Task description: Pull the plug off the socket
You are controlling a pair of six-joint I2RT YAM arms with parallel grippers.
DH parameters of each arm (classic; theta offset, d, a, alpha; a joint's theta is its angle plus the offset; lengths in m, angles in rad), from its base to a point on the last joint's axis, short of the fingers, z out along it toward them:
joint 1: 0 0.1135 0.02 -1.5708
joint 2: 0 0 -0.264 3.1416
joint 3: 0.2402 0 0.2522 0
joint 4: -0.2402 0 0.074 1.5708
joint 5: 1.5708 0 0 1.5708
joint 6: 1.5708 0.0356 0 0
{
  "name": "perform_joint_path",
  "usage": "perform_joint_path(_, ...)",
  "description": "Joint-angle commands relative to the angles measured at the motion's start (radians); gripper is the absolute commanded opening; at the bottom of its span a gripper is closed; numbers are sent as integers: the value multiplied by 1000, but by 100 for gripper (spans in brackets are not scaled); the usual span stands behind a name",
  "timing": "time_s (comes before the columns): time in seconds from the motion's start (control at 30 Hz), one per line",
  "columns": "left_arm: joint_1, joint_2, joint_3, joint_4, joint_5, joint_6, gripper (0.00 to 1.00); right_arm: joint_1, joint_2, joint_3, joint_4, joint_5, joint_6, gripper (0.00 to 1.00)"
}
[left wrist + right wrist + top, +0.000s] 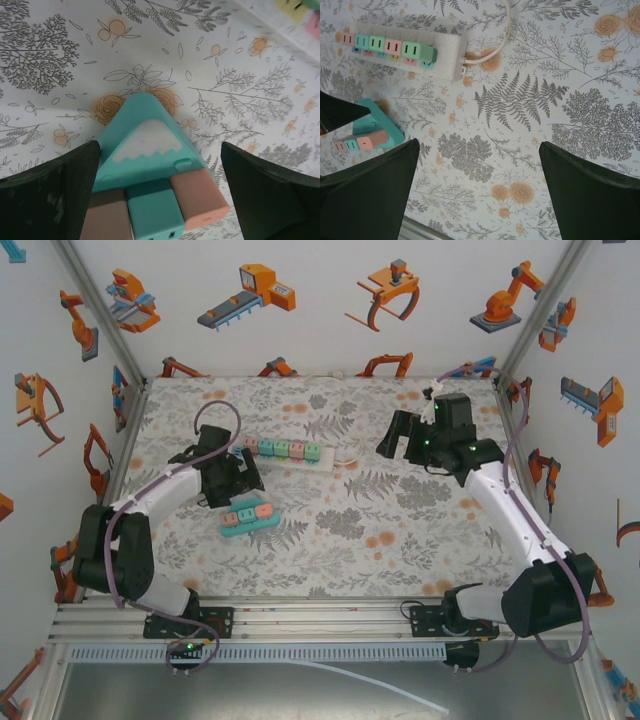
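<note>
Left gripper (160, 165) spread, empty, astride teal triangular plastic socket block (145, 135) just nearside of white plastic power strip (447, 57); three coloured cube plugs (150, 215) look seated. Right gripper (479, 150) released, right of strip. I judge pull not started.

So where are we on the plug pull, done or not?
Looks done: the teal plug block lies on the table, apart from the power strip. In hand: nothing; left fingers stand open either side of the block, right fingers open above the table. Left: probably just retreat; other plugs sit in the strip.
</note>
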Motion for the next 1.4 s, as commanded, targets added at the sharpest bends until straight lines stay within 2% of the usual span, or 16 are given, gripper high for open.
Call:
perform_joint_path(0.0,-11,29,-6,18,93,-39,99,2,-43,-8,-22,15,6,93)
perform_joint_path(0.2,-110,78,1,14,114,-178,95,2,-61,-18,-20,48,6,93)
perform_joint_path(0.37,-232,130,39,15,65,-295,91,2,-64,-15,-24,86,5,93)
perform_joint_path(0.5,-261,152,91,41,39,-306,91,18,-77,-55,20,-17,-47,93)
perform_joint_path(0.63,-225,98,131,53,36,-319,95,165,-87,-136,59,-62,-136,93)
perform_joint_path(0.73,-183,33,186,-43,-26,-277,99,346,-104,-205,147,-36,-290,94)
perform_joint_path(0.83,-108,-52,212,-142,-78,-266,99,507,-85,-245,271,-20,-374,95)
perform_joint_path(0.93,-43,-126,228,-244,-148,-232,97,629,-11,-217,320,-24,-429,96)
perform_joint_path(1.03,17,-188,216,-297,-168,-208,97,750,87,-146,267,8,-502,96)
perform_joint_path(1.13,56,-240,192,-326,-163,-202,97,812,145,-116,271,24,-517,95)
perform_joint_path(1.23,64,-277,169,-335,-149,-181,97,882,213,-80,243,38,-593,89)
perform_joint_path(1.37,65,-311,152,-324,-47,-82,97,946,316,-14,211,173,-593,86)
